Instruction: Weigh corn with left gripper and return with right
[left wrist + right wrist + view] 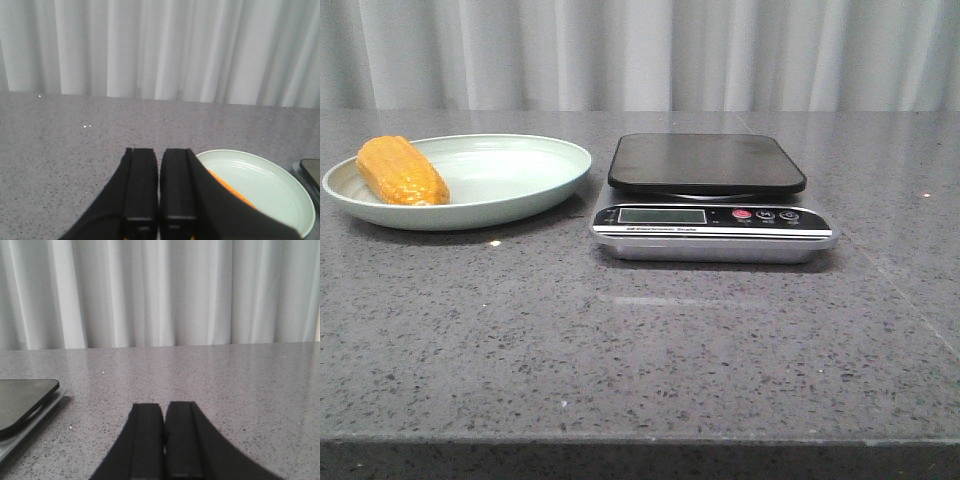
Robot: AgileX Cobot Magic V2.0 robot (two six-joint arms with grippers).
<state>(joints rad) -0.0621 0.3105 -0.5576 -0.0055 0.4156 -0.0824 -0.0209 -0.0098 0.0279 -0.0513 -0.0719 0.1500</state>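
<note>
On the grey table (650, 350), the scale (712, 196) sits off to the right gripper's (164, 440) left, the pale green plate (270, 185) lies just beyond the left gripper (159, 187), holding the corn (402, 171), and both grippers' fingers are pressed together, empty.

Curtained test bench (650, 340), kitchen scale (710, 200)

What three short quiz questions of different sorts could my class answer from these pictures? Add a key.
1. True or false: the corn lies on the scale.
2. The scale's platform holds: A) corn B) nothing C) a plate.
3. Fill in: the left gripper has its fingers ____.
Key: 1 false, it lies on the pale green plate. 2 B. 3 closed, as on the right gripper.
</note>
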